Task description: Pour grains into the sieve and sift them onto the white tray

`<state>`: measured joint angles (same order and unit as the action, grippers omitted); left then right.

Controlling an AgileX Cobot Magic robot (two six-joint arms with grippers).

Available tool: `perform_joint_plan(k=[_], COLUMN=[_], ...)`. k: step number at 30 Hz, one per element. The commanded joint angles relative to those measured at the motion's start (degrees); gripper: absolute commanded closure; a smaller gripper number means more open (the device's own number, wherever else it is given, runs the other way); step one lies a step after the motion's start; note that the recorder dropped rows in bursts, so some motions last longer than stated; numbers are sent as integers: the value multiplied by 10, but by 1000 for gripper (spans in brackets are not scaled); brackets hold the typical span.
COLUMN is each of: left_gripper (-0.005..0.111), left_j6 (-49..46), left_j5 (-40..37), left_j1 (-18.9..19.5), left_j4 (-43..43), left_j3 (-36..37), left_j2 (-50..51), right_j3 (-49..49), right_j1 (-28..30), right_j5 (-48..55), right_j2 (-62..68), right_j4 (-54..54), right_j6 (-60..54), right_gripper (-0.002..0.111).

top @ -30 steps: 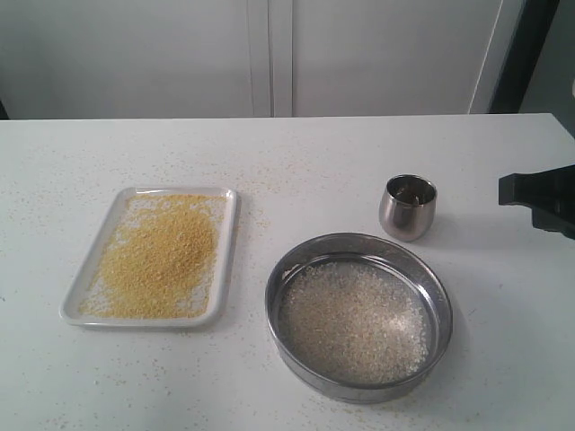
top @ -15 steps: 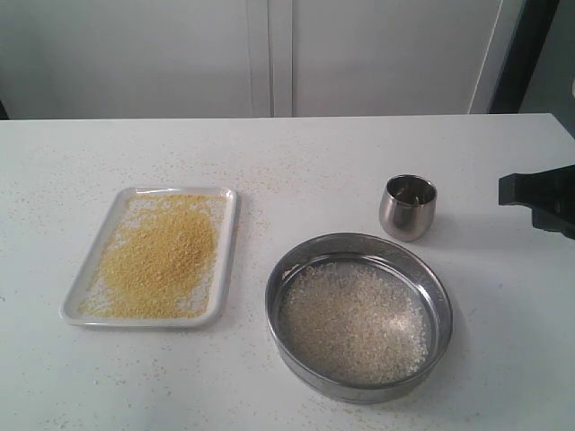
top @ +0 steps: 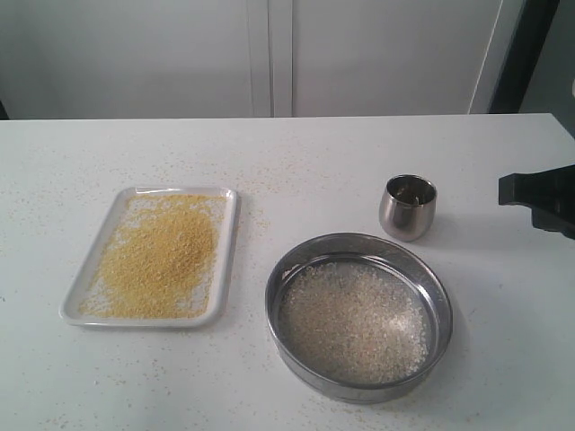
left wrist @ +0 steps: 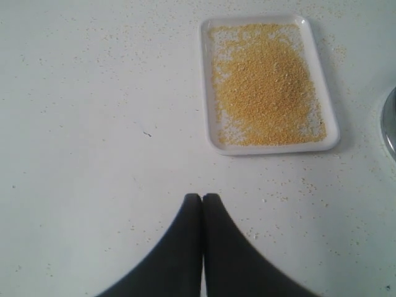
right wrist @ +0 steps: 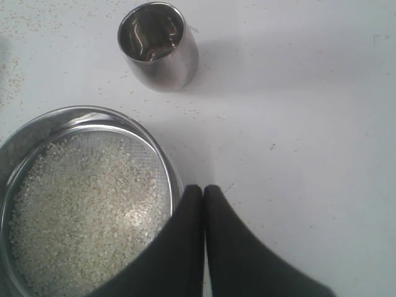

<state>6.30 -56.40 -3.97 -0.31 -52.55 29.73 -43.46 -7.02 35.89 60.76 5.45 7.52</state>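
White counter (top: pixel 296 153), speckled with stray granules, carries everything. At about eight o'clock in the exterior view lies the white tray (top: pixel 72 301), spread with fine golden grains (top: pixel 162 256), the sort a mesh lets through. The left jaws hover pressed together and empty, apart from the tray. At five o'clock the sieve (top: pixel 359 395) sits flat on the counter, holding only whitish grains (top: pixel 355 323) too coarse to pass. The steel cup (top: pixel 407 208) stands upright at the sieve's one o'clock, seemingly emptied, though reflections blur its inside. The right jaws, likewise closed on nothing, hang well above the counter, off to the right of the sieve.
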Motion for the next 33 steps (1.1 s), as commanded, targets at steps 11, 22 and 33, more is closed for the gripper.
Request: perform_joint_plan(k=[11,22,33], left_gripper=[107,107,107], left_j6=[-11,-11,-11], left_j5=[58,242,320], left_j1=[11,28,28], left_j4=[3,15,25], left_j3=[36,253,385], left_j2=[-21,-148,-231], right_j3=[3,3,3], right_j1=[2,2,2], right_j5=[-4,-4,-4], right_j2=[-1,-1,-1], right_j4=[-3,-3,-3], right_j6=[2,2,2], right_gripper=[108,108,108])
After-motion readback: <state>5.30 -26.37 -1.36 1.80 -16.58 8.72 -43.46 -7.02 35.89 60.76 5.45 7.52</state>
